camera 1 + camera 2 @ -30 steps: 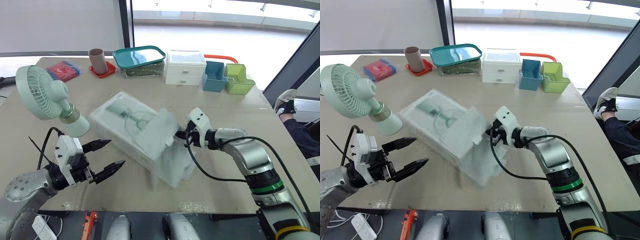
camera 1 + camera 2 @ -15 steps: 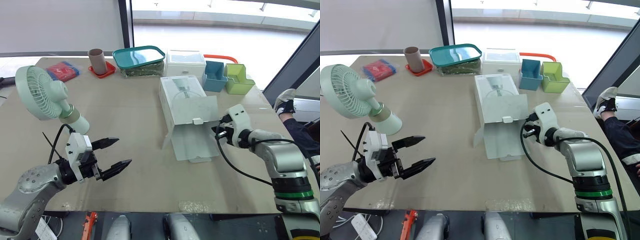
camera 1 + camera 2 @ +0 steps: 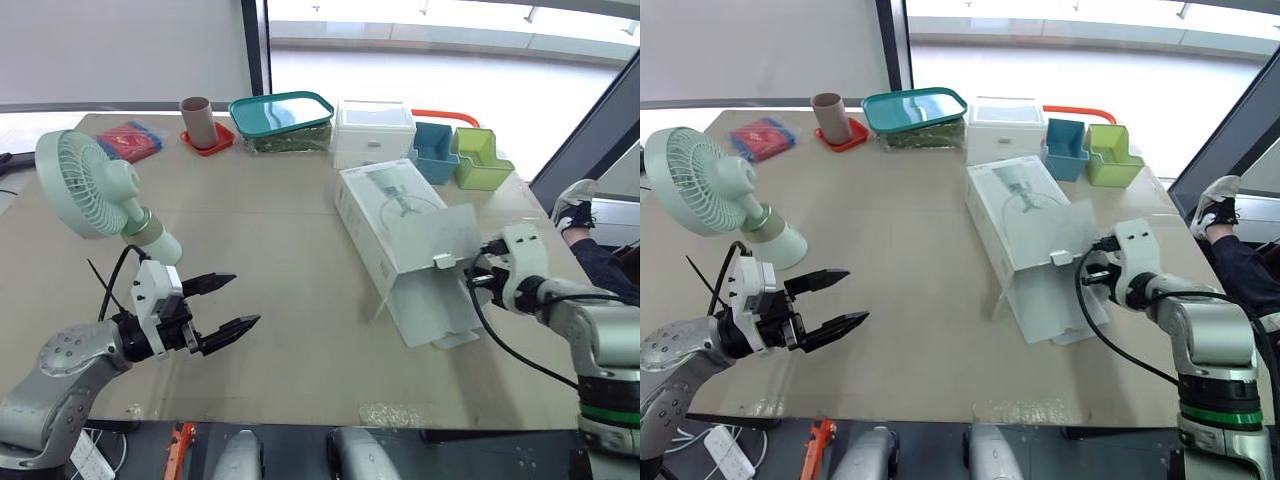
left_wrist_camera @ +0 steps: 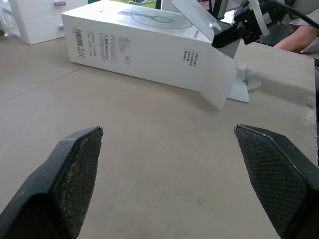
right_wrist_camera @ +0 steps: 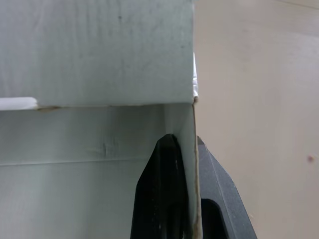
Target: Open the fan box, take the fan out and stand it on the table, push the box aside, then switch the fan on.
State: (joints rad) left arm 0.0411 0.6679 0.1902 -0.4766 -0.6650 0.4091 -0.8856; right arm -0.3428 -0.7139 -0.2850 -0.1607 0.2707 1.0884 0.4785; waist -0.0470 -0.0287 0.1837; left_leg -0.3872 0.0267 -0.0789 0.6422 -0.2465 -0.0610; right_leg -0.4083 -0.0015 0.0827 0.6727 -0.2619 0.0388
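Fan box interior screened by open lid flap; contents cannot be told. Right gripper fingertips covered by flap in eye views. In right wrist view, its fingers are seen clamped on thin cardboard wall of box. Left gripper spread wide, nothing gripped, poised over table, well left of box. Fan stood upright on table, farther left of box.

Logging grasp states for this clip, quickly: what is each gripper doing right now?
Left gripper: open, holding nothing.
Right gripper: shut on a cardboard panel of the fan box.
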